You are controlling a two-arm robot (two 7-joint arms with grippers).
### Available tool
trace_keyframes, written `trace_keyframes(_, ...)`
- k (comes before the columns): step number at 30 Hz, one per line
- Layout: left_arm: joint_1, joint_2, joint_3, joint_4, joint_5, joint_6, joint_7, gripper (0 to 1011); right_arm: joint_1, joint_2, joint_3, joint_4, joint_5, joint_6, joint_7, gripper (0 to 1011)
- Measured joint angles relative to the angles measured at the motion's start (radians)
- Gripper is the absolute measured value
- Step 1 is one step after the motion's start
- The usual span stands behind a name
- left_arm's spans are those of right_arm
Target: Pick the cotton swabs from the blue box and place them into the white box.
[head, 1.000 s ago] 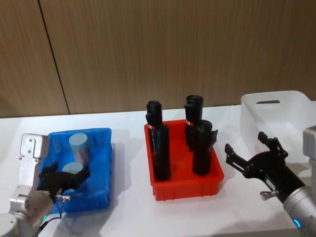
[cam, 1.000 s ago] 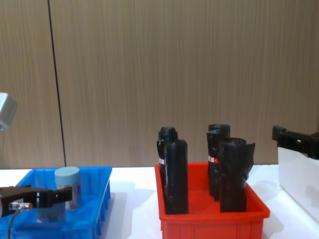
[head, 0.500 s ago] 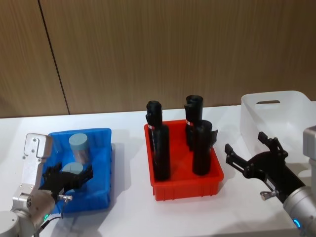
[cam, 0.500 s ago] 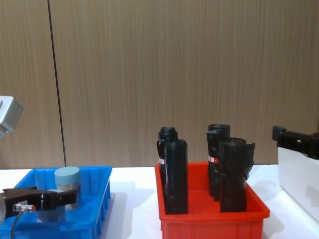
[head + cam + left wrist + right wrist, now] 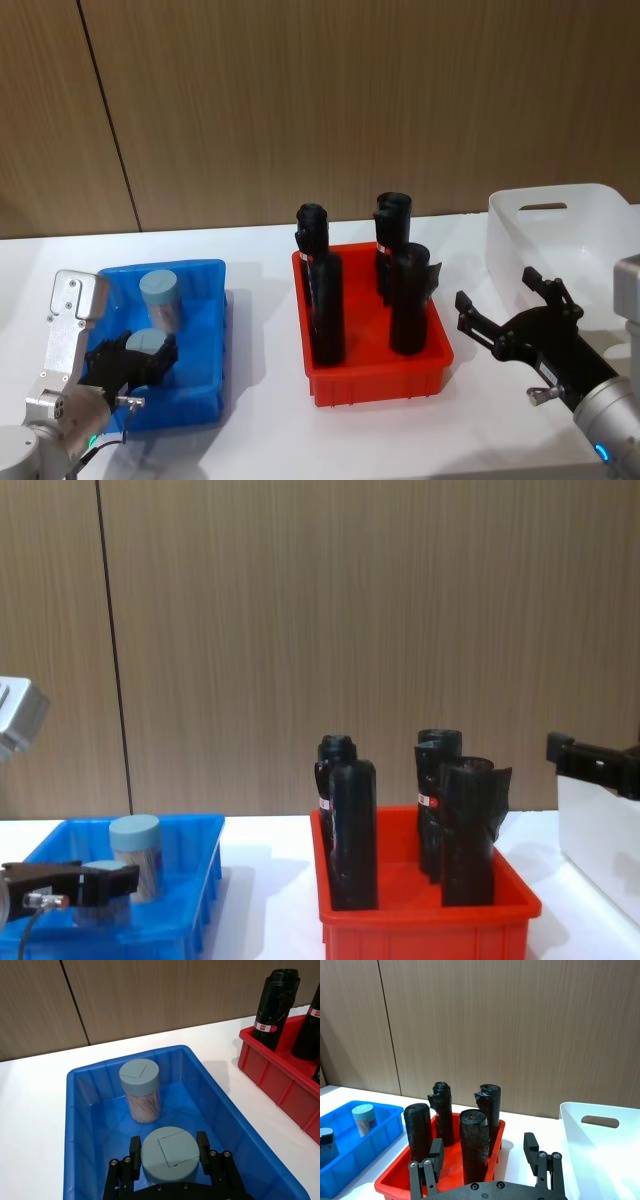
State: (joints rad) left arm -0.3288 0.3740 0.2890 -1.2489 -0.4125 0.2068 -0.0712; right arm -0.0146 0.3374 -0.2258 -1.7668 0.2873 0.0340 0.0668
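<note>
The left gripper (image 5: 169,1143) is seen clamped on the near cotton swab jar (image 5: 169,1159), lid flanked by both fingers, inside the blue box (image 5: 227,1125) at the counter's (image 5: 260,430) left. A 2nd swab jar (image 5: 140,1089) is stood upright just behind it, twd the box's back wall. The right gripper (image 5: 498,290) is held open & empty above the counter, btwn the red bin (image 5: 380,385) w/ black bottles (image 5: 328,300) & the white box (image 5: 600,215).

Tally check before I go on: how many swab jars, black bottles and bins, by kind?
Cotton swab jars: 2, in the blue box, one in the left gripper.
Black bottles: 4, in the red bin.
Bins: 3 (blue, red, white box).
Total: 9. Right gripper hovers beside it, open.
</note>
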Motion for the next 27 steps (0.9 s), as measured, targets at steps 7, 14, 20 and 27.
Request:
trace_keyframes(7,0.005,0.003,-0.002,-0.023,0.021,0.01,0.013,651,0.0,0.0,0.0,0.0,0.0,0.0,0.0,1002)
trace_keyframes(14,0.01,0.011,-0.002,-0.072,0.059,0.008,0.012,651,0.0,0.0,0.0,0.0,0.0,0.0,0.0,1002)
trace_keyframes(20,0.009,0.015,-0.003,-0.127,0.096,-0.001,-0.01,651,0.0,0.0,0.0,0.0,0.0,0.0,0.0,1002)
trace_keyframes(27,-0.004,0.016,-0.001,-0.193,0.127,-0.007,-0.056,651,0.0,0.0,0.0,0.0,0.0,0.0,0.0,1002)
